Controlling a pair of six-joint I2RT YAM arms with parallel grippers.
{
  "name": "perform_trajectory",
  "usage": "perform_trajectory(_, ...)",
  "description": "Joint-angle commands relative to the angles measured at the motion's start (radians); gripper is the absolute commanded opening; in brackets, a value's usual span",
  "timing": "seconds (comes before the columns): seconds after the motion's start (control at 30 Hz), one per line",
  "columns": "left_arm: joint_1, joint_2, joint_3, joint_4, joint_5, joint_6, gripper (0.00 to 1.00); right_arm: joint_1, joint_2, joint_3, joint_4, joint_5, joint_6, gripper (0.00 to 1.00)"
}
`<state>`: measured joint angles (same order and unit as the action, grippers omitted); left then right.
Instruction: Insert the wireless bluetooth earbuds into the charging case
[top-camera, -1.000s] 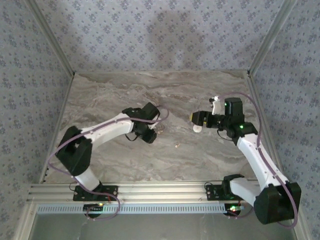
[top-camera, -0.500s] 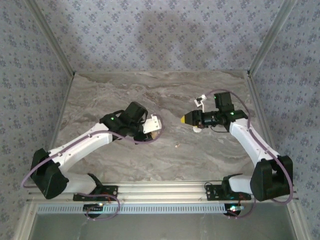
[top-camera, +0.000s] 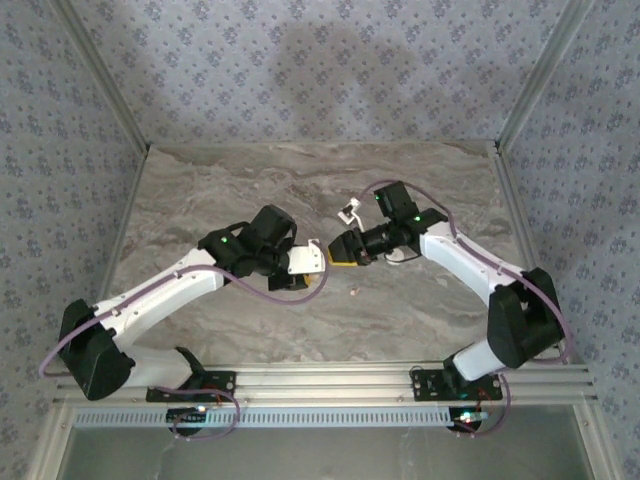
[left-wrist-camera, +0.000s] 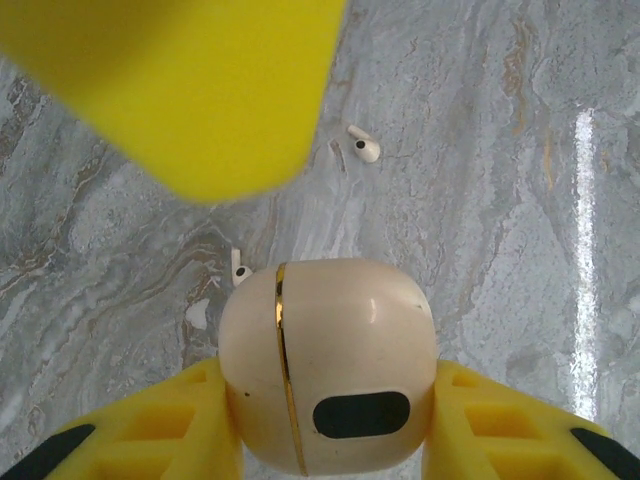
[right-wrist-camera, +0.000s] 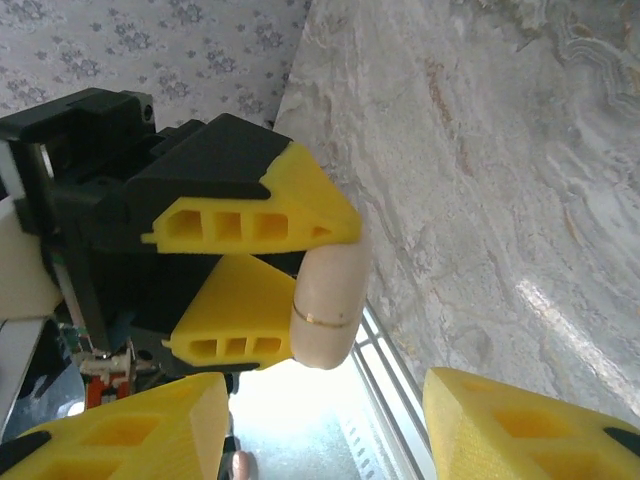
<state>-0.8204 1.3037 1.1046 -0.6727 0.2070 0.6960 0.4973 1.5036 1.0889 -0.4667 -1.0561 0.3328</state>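
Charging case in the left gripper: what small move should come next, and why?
Probably ease the right gripper forward until its open jaws straddle the charging case. The left gripper grips it, its gold seam looks closed, and an earbud lies on the table, so the case likely needs opening first.

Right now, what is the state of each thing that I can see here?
left end effector: shut on charging case.
charging case: lid shut, held.
right end effector: open, empty.
far earbud: loose on table, outside case.
near earbud: on table, partly hidden behind case.
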Motion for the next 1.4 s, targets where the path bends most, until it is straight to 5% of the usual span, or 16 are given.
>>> perform_trajectory(0.0,-0.006,-0.013,0.041,0.01,0.037,0.02,0.39,0.029,0.035,0.044,-0.012,-0.036,0.003,0.57)
perform_trajectory(0.63,-0.011,-0.047,0.037,0.066,0.032,-0.026,0.39,0.075,0.117,0.094,-0.075,-0.058,-0.05,0.4)
perform_trajectory(0.77,-0.011,-0.052,0.037,0.073,0.029,-0.028,0.4,0.074,0.11,0.094,-0.081,-0.055,-0.057,0.29)
perform_trajectory(1.03,0.01,-0.093,-0.018,0.219,-0.028,-0.151,0.68,0.02,-0.022,0.058,-0.012,0.047,-0.117,0.2)
perform_trajectory(1.37,0.124,-0.192,-0.138,0.523,0.265,-0.411,0.71,-0.09,-0.31,-0.124,0.219,0.087,-0.371,0.21)
